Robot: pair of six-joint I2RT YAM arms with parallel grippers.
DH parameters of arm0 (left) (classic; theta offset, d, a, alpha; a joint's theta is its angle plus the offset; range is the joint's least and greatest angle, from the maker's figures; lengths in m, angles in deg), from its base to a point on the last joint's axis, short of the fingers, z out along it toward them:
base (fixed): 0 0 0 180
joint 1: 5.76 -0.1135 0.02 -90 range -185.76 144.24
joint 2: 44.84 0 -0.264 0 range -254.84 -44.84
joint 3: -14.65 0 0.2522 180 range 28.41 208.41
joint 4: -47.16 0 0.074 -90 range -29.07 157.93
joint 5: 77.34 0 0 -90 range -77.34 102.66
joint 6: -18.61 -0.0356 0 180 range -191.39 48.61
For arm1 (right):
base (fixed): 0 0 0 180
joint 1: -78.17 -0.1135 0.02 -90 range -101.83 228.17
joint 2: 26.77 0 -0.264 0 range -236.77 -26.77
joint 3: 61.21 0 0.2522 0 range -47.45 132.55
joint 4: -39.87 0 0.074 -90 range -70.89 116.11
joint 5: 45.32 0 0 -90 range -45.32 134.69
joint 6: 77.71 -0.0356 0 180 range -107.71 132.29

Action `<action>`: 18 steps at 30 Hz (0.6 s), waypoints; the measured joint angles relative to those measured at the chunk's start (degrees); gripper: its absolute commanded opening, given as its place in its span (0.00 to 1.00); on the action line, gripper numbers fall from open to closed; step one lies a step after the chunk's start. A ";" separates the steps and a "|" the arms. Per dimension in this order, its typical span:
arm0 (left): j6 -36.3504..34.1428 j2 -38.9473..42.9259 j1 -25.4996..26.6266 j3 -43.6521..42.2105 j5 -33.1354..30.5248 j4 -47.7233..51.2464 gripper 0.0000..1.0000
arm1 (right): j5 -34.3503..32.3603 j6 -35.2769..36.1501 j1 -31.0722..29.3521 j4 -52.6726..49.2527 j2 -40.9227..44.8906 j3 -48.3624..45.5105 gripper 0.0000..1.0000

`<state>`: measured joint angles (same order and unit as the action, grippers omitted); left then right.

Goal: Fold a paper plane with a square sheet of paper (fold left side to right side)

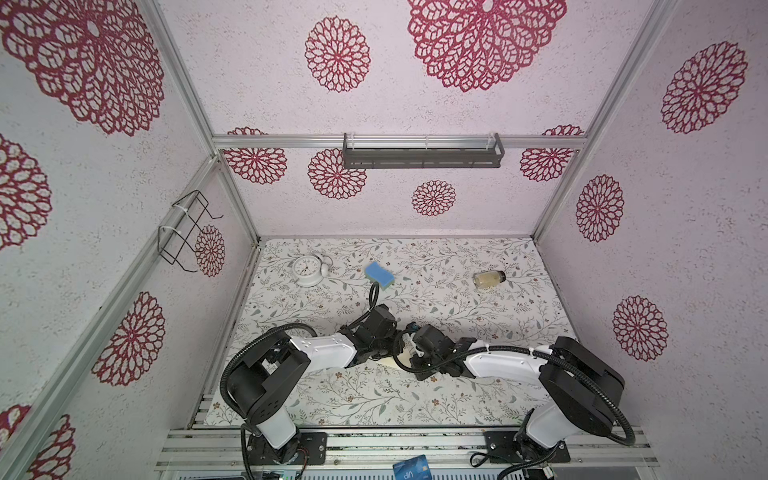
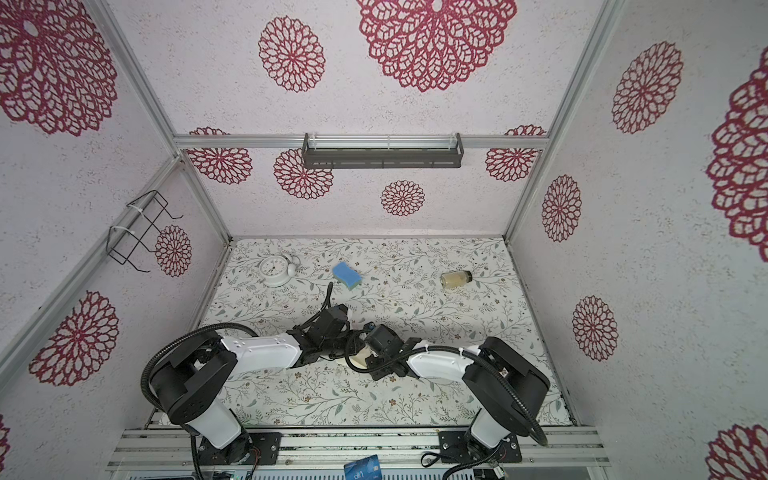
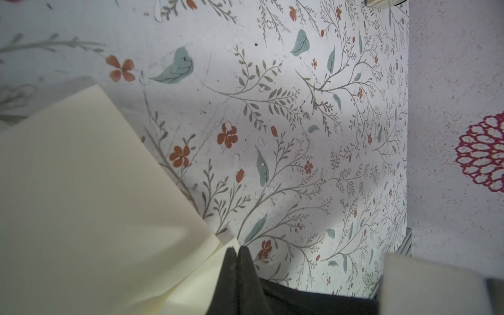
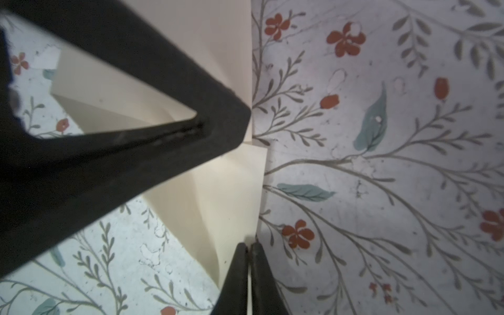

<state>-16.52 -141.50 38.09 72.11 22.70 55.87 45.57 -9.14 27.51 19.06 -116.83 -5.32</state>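
The square sheet of paper (image 1: 400, 360) (image 2: 358, 358) is cream and lies folded over on itself at the middle of the table, mostly hidden under both wrists in both top views. In the left wrist view its layers (image 3: 81, 191) fan out from my left gripper (image 3: 237, 248), which is shut on a corner. My right gripper (image 4: 249, 245) is shut on the paper's edge (image 4: 226, 191), with a pale strip between the jaws. The left gripper's black fingers (image 4: 163, 152) pinch the same edge a short way along. No paper plane is in view.
A white alarm clock (image 1: 308, 270), a blue sponge (image 1: 380, 275) and a lying glass jar (image 1: 489, 279) sit along the table's far part. A blue card (image 1: 411, 468) lies at the front rail. A wire rack (image 1: 185, 232) hangs on the left wall.
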 measured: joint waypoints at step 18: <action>0.59 6.14 -1.97 1.42 -2.21 1.46 0.06 | 2.97 -0.70 1.92 -5.66 10.27 -1.31 0.37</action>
<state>-15.93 -135.36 36.13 73.53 20.50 57.33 48.54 -9.84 29.44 13.40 -106.56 -6.63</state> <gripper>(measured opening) 0.046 0.354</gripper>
